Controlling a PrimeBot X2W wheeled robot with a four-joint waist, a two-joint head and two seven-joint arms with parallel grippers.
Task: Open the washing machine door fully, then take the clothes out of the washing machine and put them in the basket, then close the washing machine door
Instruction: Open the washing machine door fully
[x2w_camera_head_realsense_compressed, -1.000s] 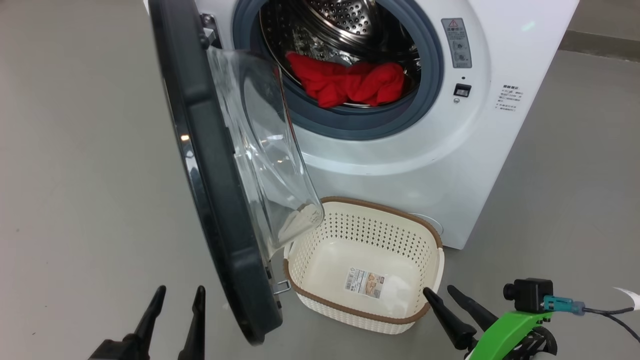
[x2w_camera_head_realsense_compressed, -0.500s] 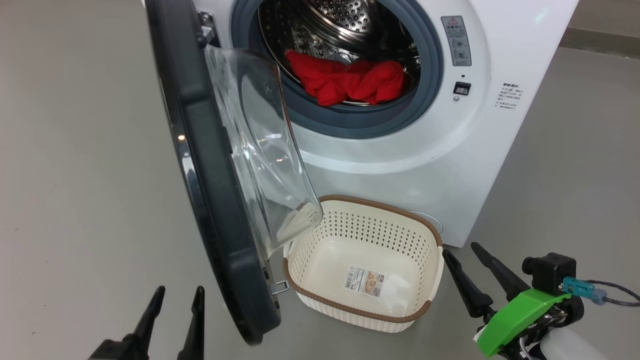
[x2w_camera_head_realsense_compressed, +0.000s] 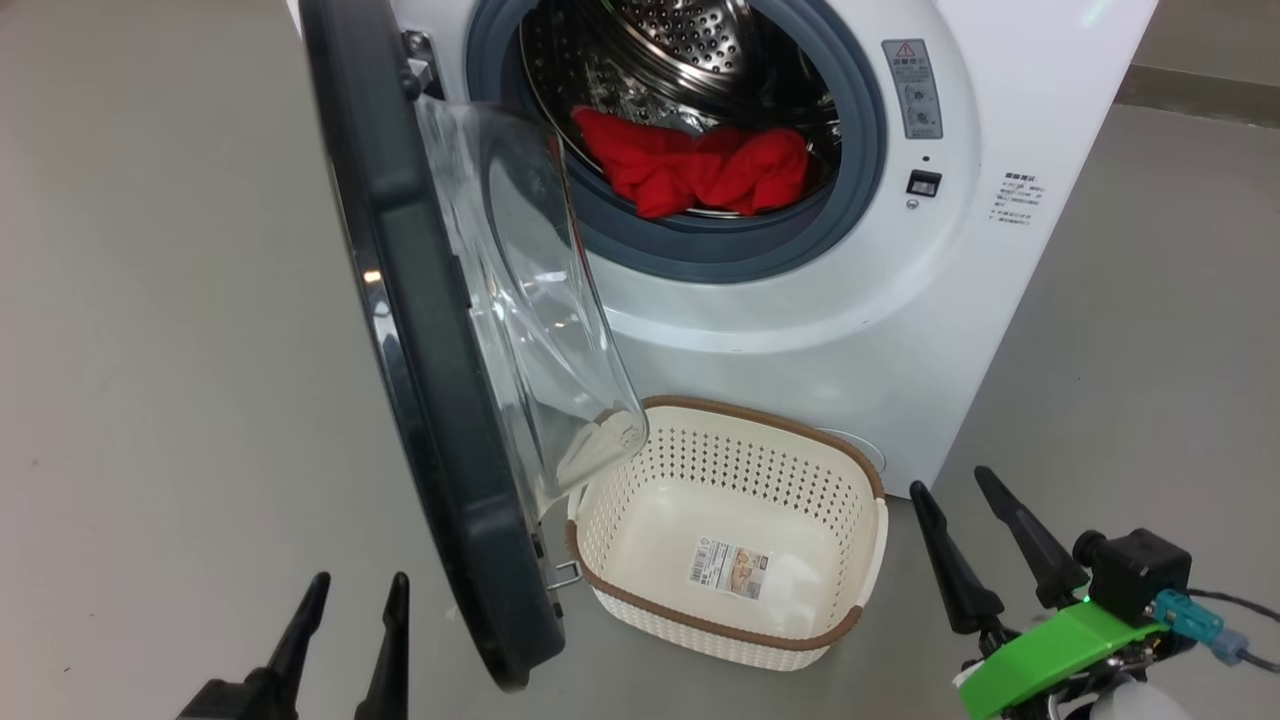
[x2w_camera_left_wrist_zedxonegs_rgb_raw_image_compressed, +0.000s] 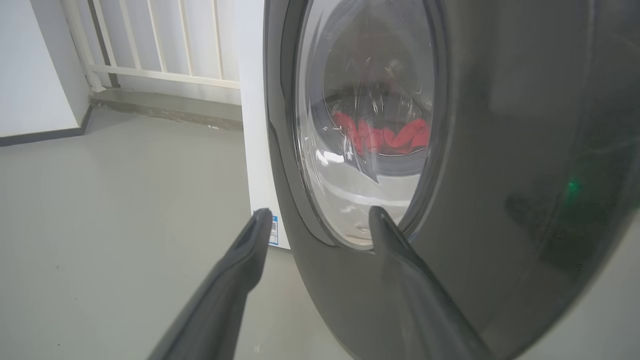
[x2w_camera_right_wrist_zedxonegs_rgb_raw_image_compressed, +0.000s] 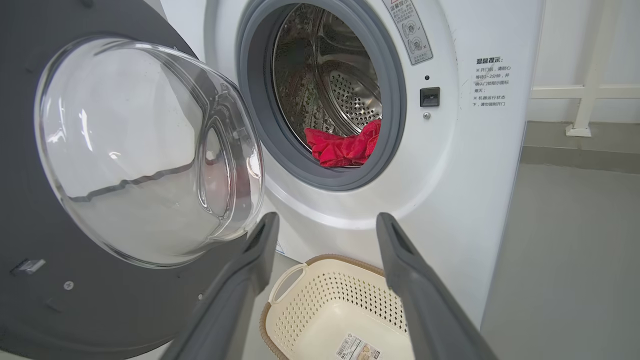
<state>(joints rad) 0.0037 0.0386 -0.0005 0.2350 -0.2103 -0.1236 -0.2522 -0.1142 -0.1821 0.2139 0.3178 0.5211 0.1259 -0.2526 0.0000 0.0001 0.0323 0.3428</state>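
Clothes (x2w_camera_head_realsense_compressed: 700, 170) bunched inside washing machine (x2w_camera_head_realsense_compressed: 800, 330) - washing machine door (x2w_camera_head_realsense_compressed: 420, 330) stands open, basket (x2w_camera_head_realsense_compressed: 740, 470) on floor just below. Left pincer (x2w_camera_head_realsense_compressed: 361, 580) and right pincer (x2w_camera_head_realsense_compressed: 948, 480) both released - grasping nothing.

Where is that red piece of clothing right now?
In the head view, the clothes lie at the top centre, inside the washing machine, just behind its grey gasket.
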